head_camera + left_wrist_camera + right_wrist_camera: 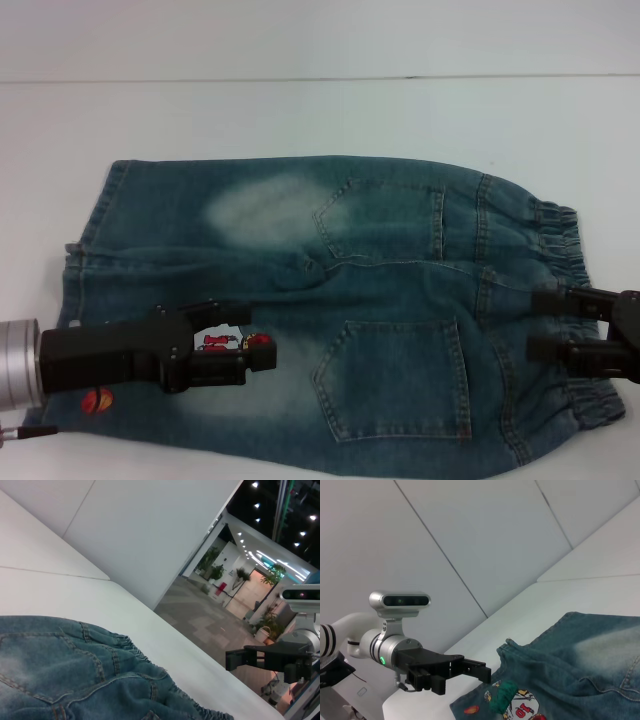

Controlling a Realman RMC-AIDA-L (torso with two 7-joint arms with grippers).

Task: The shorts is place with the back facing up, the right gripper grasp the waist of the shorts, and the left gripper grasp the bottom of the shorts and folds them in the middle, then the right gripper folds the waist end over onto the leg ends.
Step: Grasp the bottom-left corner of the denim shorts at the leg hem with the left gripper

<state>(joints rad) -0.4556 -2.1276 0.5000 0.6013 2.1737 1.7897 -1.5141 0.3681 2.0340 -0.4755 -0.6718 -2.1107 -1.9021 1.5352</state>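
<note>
The shorts lie flat on the white table, back side up, both patch pockets showing, with the ruffled waist toward the robot's right and the leg ends toward its left. The left gripper hangs over the nearer leg, above the cartoon print, its fingers spread apart and holding nothing. The only writing readable is the red number 10 on that print, seen from the right wrist; a small round red patch sits near the hem. The right gripper hovers at the waistband, its two fingers parted, nothing between them.
</note>
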